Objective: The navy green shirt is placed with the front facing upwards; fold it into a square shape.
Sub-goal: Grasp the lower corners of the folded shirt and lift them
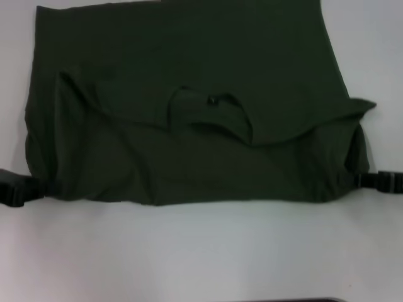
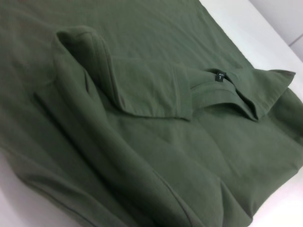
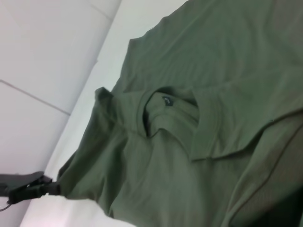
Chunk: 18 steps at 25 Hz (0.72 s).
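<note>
While folded between them, navy green shirt [image 1: 189,126] corners pinched by left gripper [image 1: 39,187] and right gripper [image 1: 360,180].

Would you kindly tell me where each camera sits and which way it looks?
Head view: high on the robot, looking down at the shirt on the white table; left gripper and right gripper at its near corners.
Left wrist view: low beside the shirt; no robot parts.
Right wrist view: low, showing the left gripper.
All share the neck label.
</note>
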Available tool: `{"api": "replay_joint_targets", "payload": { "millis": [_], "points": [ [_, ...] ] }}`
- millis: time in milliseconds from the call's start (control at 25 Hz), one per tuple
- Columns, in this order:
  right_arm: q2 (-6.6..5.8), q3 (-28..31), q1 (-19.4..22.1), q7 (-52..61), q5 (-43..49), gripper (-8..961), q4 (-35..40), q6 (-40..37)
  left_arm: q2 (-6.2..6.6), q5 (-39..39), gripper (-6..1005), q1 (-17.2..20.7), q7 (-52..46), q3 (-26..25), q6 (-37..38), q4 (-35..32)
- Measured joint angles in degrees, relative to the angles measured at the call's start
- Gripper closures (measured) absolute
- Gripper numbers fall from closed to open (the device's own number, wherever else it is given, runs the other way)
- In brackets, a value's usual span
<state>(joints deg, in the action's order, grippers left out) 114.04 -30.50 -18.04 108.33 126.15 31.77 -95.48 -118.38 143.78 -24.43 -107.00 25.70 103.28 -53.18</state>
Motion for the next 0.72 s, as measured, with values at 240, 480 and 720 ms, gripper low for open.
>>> {"api": "replay_joint_targets", "payload": {
  "millis": [240,480,720],
  "points": [
    [0.11,-0.4,2.7,-1.5,0.3,915,0.0,-2.4,0.01,0.2,1000,1.5,0.8,-1.6,1.9,-0.1],
    [-0.31,0.2,4.6,-2.3,0.3,914,0.0,-3.8,-0.71,0.0,1001,3.1,1.8,-2.9,2.7,0.3],
    [-1.21,0.8,6.1,-2.3,0.3,915,0.0,-3.7,-1.16,0.2,1001,4.0,1.5,-3.0,2.9,0.5]
  ]
}}
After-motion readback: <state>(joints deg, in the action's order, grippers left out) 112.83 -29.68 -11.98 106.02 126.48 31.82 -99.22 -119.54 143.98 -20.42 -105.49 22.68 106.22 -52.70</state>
